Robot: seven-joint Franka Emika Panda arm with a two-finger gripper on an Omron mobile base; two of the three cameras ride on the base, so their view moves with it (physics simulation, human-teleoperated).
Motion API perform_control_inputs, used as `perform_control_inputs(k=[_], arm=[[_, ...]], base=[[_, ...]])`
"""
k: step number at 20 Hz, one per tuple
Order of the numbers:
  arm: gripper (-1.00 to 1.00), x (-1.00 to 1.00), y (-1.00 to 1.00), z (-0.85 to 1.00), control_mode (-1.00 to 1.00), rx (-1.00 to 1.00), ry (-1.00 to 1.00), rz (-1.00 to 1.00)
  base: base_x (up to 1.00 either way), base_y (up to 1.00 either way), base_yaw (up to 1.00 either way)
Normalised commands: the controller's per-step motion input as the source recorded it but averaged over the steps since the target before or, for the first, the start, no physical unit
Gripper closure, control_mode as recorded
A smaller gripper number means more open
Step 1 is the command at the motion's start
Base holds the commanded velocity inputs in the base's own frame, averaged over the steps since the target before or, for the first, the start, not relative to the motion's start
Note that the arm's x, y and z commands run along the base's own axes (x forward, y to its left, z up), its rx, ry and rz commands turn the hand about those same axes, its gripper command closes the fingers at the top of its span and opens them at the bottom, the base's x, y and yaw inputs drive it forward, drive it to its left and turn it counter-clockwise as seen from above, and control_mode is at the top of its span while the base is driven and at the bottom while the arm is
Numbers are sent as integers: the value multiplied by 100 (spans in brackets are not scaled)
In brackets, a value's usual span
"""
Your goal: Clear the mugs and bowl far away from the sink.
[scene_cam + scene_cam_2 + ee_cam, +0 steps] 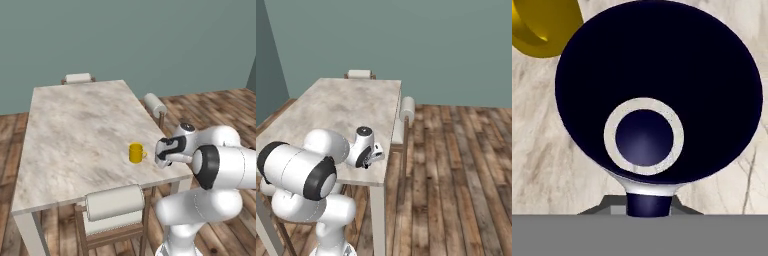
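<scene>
Two mugs meet at the near right corner of the marble-topped table [75,130]: the yellow mug [136,153] stands on the stone with its handle turned toward the arm, and the dark-lined mug [657,100] sits right under the hand camera, its dark rim and inside nearly filling that view, the yellow one just beside it at the upper left. The gripper [164,159] is drawn almost closed, and from the way the mug's handle sits at the base of the hand view it appears pinched on that handle, with the fingertips showing on either side. The step in hand looks like the setting-down of the second mug next to the first, with the sink and the bowl nowhere on this table. Whether the base already touches the stone cannot be told; the next move calls for the mug to rest flat, then for the jaws to part and the hand to lift straight off without nudging the yellow neighbour. The arm is folded low, elbow out over the table's edge, wrist bent downward at the corner.
</scene>
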Motion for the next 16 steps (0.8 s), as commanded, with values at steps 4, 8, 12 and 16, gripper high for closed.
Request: perform_control_inputs(k=[4,8,12,16], arm=[[100,9,0,-28,-100,0,0,0],[-100,0,0,-28,-100,0,0,0],[-100,0,0,0,-100,0,-1,0],[-100,0,0,1,-100,0,-1,0]], base=[[0,0,0],[0,0,0],[0,0,0],[0,0,0]])
